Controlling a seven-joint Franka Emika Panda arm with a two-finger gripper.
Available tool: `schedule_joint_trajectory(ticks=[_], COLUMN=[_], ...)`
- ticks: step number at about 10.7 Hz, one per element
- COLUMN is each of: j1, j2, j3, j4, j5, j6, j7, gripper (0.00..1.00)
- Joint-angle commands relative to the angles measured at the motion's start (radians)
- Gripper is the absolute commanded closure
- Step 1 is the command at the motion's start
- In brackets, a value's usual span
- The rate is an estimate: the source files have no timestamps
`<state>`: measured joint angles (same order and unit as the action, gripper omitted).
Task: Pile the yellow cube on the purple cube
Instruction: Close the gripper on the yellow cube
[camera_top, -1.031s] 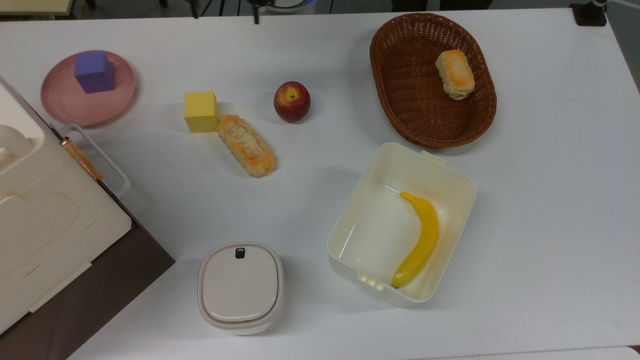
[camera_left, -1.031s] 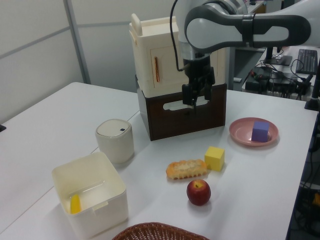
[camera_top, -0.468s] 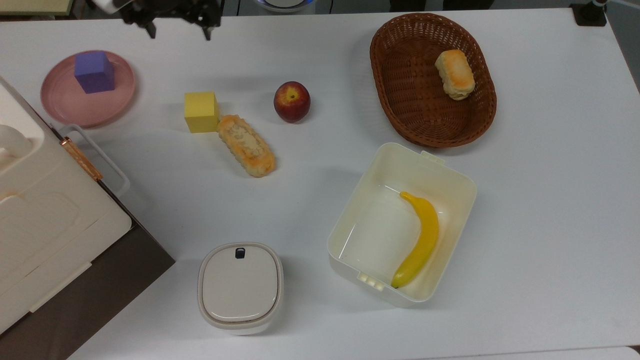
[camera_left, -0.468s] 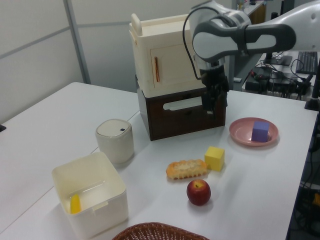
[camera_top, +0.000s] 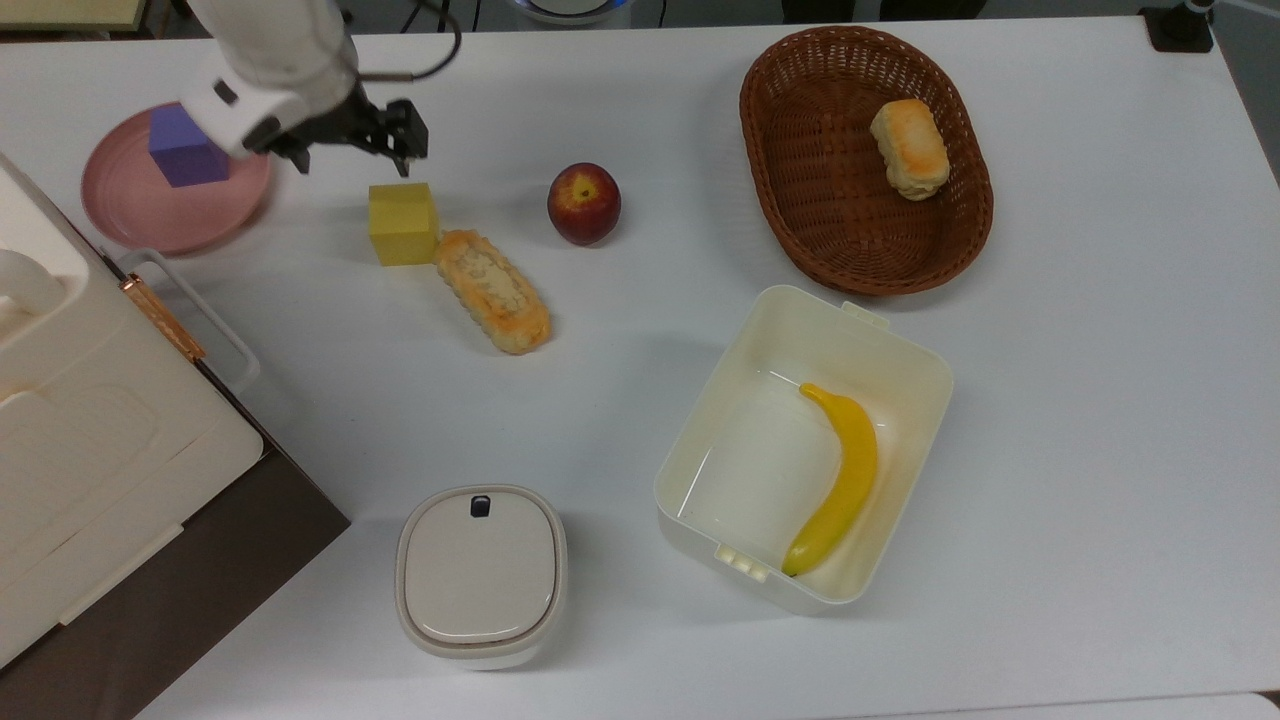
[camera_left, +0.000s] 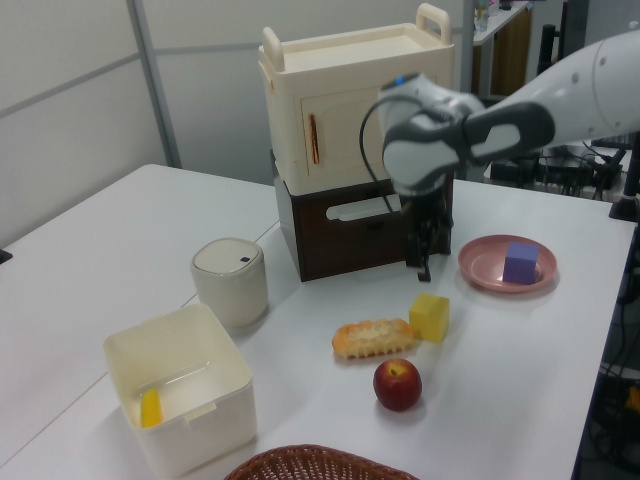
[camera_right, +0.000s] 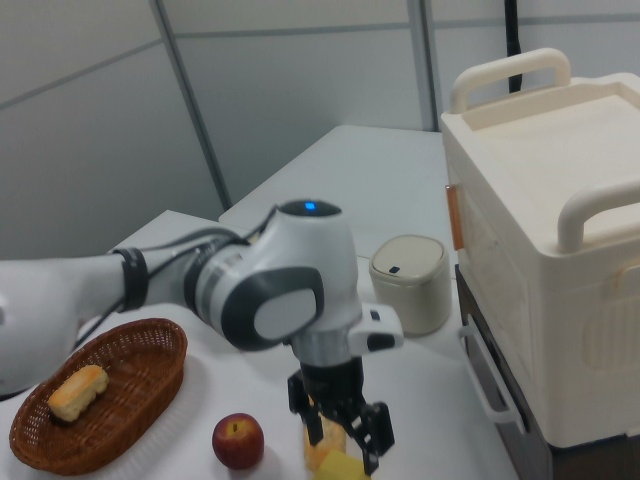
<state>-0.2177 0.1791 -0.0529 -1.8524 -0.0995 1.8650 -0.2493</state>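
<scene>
Gripper (camera_top: 352, 155): your 2 fingers stand apart and hold nothing, poised just above the yellow cube (camera_top: 402, 222) | yellow cube: you see it on the white table (camera_top: 1080, 400), touching the long pastry (camera_top: 492, 291) | purple cube (camera_top: 184, 147): sits on the pink plate (camera_top: 170, 220), toward the top view's left of the yellow cube

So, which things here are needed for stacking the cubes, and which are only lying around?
Part of the job:
- yellow cube, on the table
- purple cube, on the pink plate
- gripper, above the yellow cube

Just lying about:
- apple
- long bread
- basket with a bun
- box with a banana
- lidded canister
- cabinet
</scene>
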Motion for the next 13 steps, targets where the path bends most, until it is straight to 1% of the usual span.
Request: schedule_joint_trajectory(ticks=[1,3,5,6,7,8,10,12,13], j1=[0.015,0.017,0.029,0.032,0.032,0.032,0.031,0.029,0.026], j2=[0.037,0.088,0.120,0.128,0.129,0.129,0.114,0.094,0.080], j3=[0.001,0.007,0.007,0.007,0.007,0.007,0.007,0.007,0.007], j4=[-0.044,-0.045,-0.045,-0.047,-0.056,-0.056,-0.051,-0.038,-0.022], j5=[-0.035,-0.065,-0.068,-0.068,-0.068,-0.068,-0.066,-0.066,-0.068], j6=[0.045,0.046,0.048,0.075,0.103,0.112,0.097,0.057,0.011], j7=[-0.016,-0.016,-0.016,-0.015,-0.015,-0.013,-0.010,-0.015,-0.027], gripper=[0.00,0.00,0.00,0.01,0.15,0.19,0.00,0.00,0.00])
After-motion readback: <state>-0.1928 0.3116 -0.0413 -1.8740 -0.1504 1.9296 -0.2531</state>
